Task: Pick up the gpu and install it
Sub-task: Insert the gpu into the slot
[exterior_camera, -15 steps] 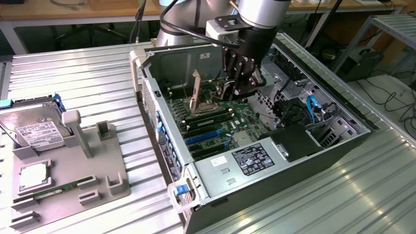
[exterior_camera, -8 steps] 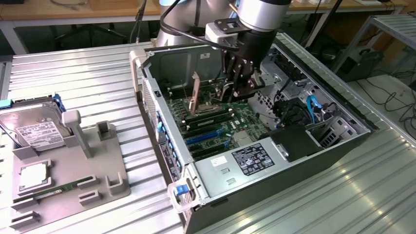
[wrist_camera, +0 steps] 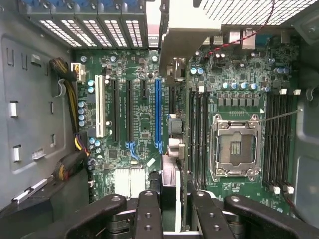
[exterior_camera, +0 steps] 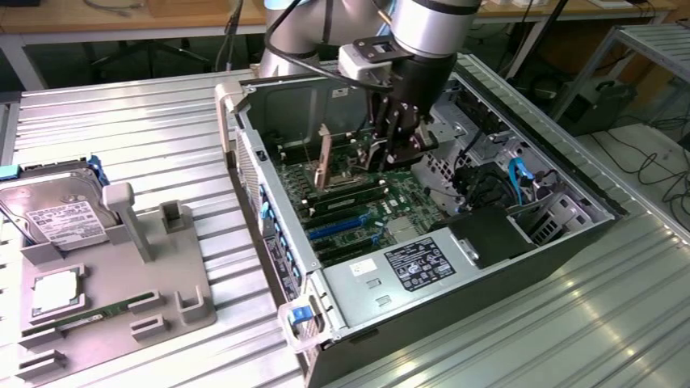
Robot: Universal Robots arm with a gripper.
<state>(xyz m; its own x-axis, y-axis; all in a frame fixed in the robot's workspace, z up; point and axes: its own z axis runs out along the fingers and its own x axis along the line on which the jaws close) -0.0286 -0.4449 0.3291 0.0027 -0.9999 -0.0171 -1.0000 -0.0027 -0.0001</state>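
claw (wrist_camera: 169,209) gripping gpu (wrist_camera: 175,55) | inside computer case (exterior_camera: 603,202), above motherboard (wrist_camera: 139,124)

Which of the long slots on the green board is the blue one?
The long bright blue slot, right beside the thin green card with the silver bracket. The neighbouring long slots are black, and one farther off is white.

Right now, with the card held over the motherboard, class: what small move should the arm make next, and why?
Probably ease straight down. The gripper holds the gpu edge-on above the motherboard, seemingly over a slot beside the blue slot, not yet seated.
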